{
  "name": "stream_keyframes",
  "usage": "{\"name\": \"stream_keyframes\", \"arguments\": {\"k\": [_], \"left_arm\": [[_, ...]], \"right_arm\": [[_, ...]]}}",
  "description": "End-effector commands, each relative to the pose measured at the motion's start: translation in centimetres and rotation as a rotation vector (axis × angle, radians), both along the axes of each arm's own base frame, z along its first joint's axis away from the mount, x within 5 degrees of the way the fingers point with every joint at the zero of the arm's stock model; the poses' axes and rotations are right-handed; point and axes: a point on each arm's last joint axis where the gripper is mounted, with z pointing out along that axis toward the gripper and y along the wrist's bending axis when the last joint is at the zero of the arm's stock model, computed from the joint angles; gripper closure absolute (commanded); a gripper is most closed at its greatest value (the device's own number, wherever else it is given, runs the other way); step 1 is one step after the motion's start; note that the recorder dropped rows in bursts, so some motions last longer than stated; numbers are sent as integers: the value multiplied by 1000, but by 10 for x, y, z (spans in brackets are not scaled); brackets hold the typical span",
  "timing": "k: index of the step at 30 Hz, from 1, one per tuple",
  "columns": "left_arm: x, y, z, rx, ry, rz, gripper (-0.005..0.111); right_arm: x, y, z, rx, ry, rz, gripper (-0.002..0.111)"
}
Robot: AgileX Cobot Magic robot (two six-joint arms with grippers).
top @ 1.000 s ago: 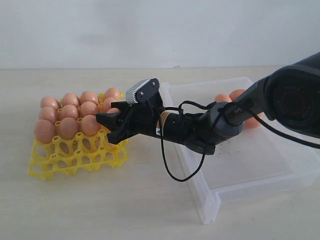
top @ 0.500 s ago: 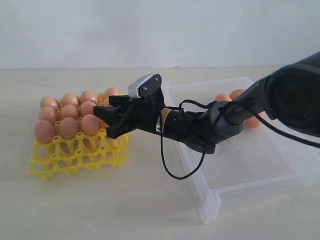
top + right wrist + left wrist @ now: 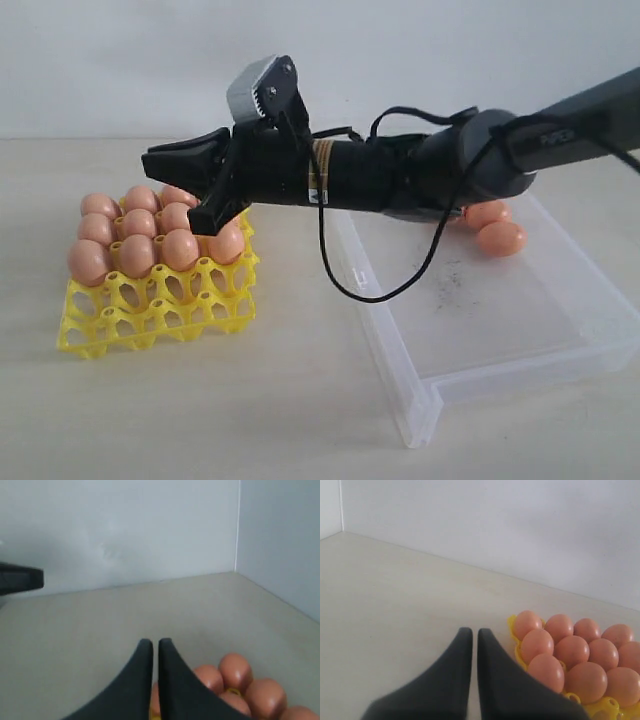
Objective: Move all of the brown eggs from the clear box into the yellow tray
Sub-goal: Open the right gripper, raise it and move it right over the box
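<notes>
I'm looking at a pale beige table point(image 3: 250, 420). The yellow tray point(image 3: 150, 320) sits on its left side. The clear box point(image 3: 520, 350) lies to the right, apart.

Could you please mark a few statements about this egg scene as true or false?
1. The right pincer is shut and empty. True.
2. The clear box holds no eggs. False: two brown eggs lie at its far end.
3. The yellow tray has empty cups in its nearest rows. True.
4. The left pincer grips an egg. False: it is shut on nothing.
5. The right pincer hangs over the clear box. False: it is above the yellow tray.
</notes>
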Motion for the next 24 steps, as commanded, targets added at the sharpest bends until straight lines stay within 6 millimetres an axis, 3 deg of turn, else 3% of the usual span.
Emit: {"name": "stream_keyframes", "arguments": {"k": [1, 6, 11, 16, 20, 24], "left_arm": [[-1, -1, 0, 6, -2, -6, 103], [-1, -1, 0, 6, -2, -6, 103], [-1, -1, 0, 6, -2, -6, 103], [-1, -1, 0, 6, -6, -6, 103], [-1, -1, 0, 6, -6, -6, 103], [-1, -1, 0, 6, -6, -6, 103]], "right_arm": [[-1, -12, 17, -290, 3, -98, 109], [7, -43, 28, -551, 107, -423, 109], [-4, -64, 35, -579, 127, -594, 109], [-12, -97, 24, -700, 105, -863, 109], [-19, -136, 12, -941, 114, -1171, 109], [-28, -164, 0, -1161, 297, -1183, 109]]}}
